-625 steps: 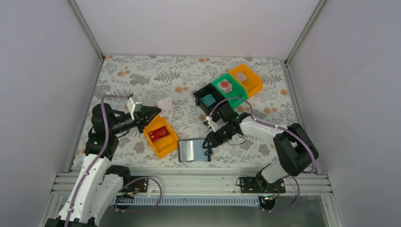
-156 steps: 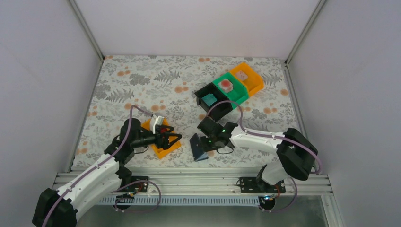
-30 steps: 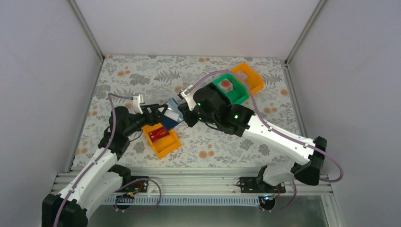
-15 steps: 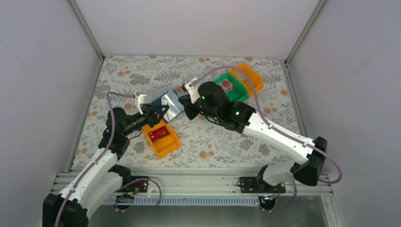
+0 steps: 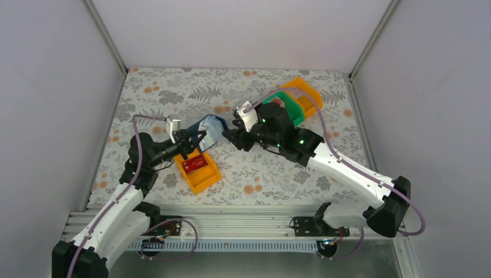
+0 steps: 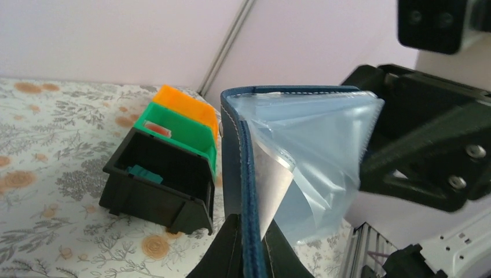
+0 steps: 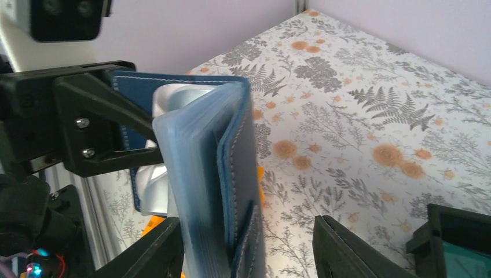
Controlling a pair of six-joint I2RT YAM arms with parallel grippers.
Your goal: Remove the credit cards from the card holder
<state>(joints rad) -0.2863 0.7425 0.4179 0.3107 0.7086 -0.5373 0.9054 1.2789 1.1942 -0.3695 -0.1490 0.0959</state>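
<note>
Card holder [image 5: 209,128] held aloft over worktop's left-middle, just behind orange bin [image 5: 207,180] containing red card [image 5: 193,164]. My left gripper [image 6: 246,255] pinched tight on navy cover edge, probably so clear sleeves [image 6: 324,150] fan free for picking. My right gripper [image 7: 252,249] spread, straddling holder; no grip, contact unclear.

Black bin [image 6: 151,200], green bin [image 6: 191,134] and orange bin [image 6: 185,108] stand side by side.
</note>
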